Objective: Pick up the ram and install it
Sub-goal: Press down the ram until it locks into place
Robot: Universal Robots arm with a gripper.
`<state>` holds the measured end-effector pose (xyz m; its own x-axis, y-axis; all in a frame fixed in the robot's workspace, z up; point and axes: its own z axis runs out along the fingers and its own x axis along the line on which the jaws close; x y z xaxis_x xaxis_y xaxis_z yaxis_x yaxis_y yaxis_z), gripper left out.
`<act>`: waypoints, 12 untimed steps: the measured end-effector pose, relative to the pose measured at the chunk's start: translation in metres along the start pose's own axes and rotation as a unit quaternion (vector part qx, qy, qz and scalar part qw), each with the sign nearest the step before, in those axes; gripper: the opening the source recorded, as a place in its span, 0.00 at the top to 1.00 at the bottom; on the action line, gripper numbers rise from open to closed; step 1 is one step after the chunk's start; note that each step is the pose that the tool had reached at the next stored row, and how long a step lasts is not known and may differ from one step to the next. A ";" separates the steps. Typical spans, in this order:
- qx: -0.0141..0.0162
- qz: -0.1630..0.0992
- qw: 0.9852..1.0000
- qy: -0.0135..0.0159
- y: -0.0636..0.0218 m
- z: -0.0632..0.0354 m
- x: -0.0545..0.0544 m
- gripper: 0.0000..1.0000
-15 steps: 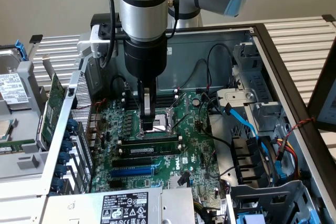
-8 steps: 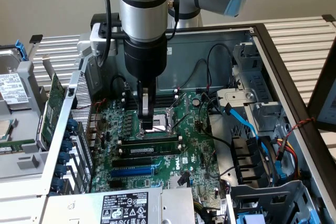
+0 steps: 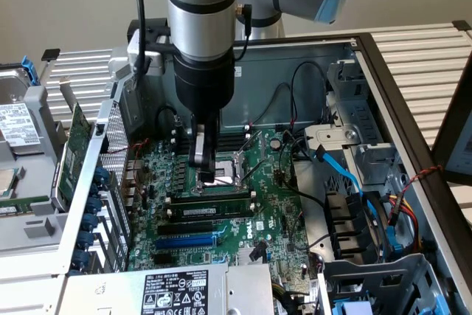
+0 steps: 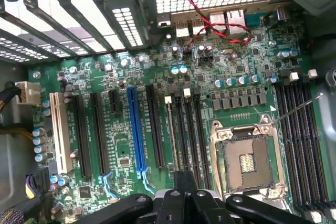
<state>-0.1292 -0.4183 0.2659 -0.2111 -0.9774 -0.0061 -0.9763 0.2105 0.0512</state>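
The power supply [image 3: 177,291] sits nearest in the exterior view. Past it, the ram [image 3: 214,210] lies seated in a slot on the green board [image 3: 273,212] (white label facing the near side). Just beyond, the gripper [image 3: 203,170] hangs with its fingers together, holding nothing, beside the square chip socket [image 3: 240,165].

Gripper [image 3: 201,170] down inside open computer case [image 3: 383,71], fingers closed, just above motherboard [image 3: 269,204] beside CPU socket [image 4: 248,161]. Case top open, free descent from above. Rear wall close behind arm. Drive cage [image 3: 354,175] and blue cable [image 3: 346,175] crowd exterior view's right. Black cables [image 3: 295,119] loop near socket. Slot bracket frame [image 3: 110,160] walls exterior view's left. Power supply [image 3: 177,289] blocks near edge. Ram [image 3: 210,210] seated in slot, low profile.
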 end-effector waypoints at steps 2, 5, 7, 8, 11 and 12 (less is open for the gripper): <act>0.000 0.016 1.000 -0.001 0.0000 0.0004 0.000 0.89; 0.000 0.039 0.999 -0.002 0.0000 0.0009 0.000 0.89; 0.000 0.055 0.998 -0.003 -0.0001 0.0012 0.000 0.89; 0.000 0.063 0.998 -0.003 -0.0001 0.0013 0.000 0.89; 0.001 0.086 0.996 -0.005 -0.0001 0.0016 0.000 0.89; 0.001 0.094 0.996 -0.005 -0.0001 0.0017 0.000 0.89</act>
<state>-0.1292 -0.4183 0.2641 -0.3904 -0.9206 -0.0063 -0.9196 0.3896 0.0512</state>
